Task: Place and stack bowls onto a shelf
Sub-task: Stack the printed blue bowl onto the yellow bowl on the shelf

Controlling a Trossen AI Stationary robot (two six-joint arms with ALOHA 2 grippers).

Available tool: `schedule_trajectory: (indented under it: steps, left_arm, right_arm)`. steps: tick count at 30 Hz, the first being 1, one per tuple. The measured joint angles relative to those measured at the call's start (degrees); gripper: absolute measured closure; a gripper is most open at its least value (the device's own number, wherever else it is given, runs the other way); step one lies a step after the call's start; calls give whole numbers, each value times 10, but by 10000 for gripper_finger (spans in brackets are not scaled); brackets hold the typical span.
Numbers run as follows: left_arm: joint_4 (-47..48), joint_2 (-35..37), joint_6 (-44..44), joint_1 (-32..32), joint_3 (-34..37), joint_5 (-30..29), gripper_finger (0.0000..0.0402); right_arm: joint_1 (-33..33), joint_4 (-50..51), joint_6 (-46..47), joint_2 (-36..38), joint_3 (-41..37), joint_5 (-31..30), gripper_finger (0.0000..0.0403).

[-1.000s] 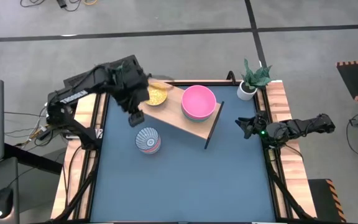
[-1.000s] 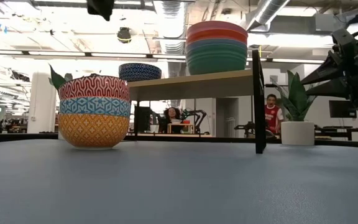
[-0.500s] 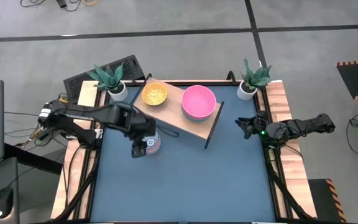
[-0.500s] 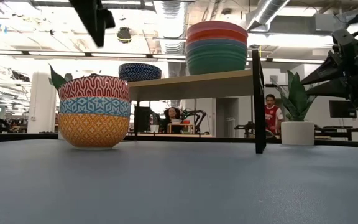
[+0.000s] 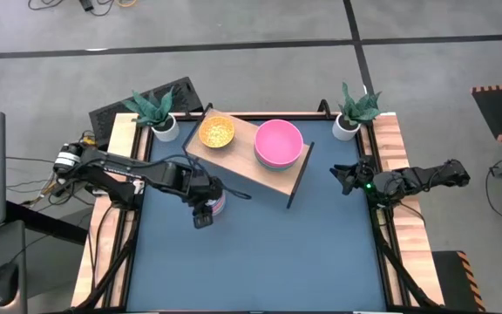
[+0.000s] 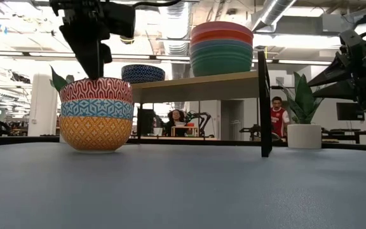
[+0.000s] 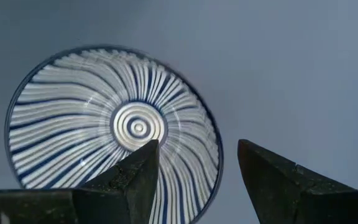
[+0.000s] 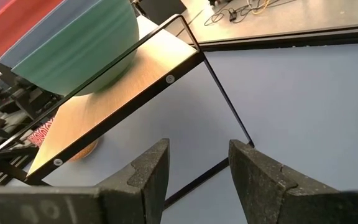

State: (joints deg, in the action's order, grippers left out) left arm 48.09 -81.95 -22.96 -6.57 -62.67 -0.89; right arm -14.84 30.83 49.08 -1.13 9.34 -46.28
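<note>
High view: the left gripper point(image 5: 203, 215) hangs over the near rim of the small patterned bowl stack point(image 5: 213, 202), which sits on the blue desk point(image 5: 260, 253) just near and left of the light wooden shelf on thin black legs point(image 5: 242, 161). On the shelf stand a small yellow patterned bowl point(image 5: 217, 133) at its left end and a pile of larger plain bowls topped by a pink one point(image 5: 278, 143) at its right. The right gripper point(image 5: 342, 178) waits at the desk's right edge, well apart from all of this. Two small white pots with green plants point(image 5: 166, 126) mark the far corners.

Low view: the stack shows three bands, orange-red at the top point(image 6: 96, 90), light blue in the middle, yellow beneath. The left arm comes down on its top rim; the plain pile point(image 6: 222, 49) stands on the shelf board beyond.

Left wrist view: the left arm's fingers point(image 7: 138, 180) are spread and grip nothing. One sits over the top bowl's blue-and-white striped inside point(image 7: 114, 127), the other outside the rim, so the wall lies between them. A round bowl offers no long axis; a straight descent should straddle the rim.

Right wrist view: the right arm's fingers point(image 8: 151, 174) are parted and empty, pointed at the shelf's black end frame point(image 8: 219, 102).
</note>
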Motion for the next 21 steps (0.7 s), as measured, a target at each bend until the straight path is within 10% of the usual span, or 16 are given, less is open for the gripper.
schedule_trajectory:
  steps: [21]
  left_arm:
    - [-29, -18, 32, -2, 15, 30, 393]
  right_arm:
    - [0, 0, 4, 0, 0, 7, 212]
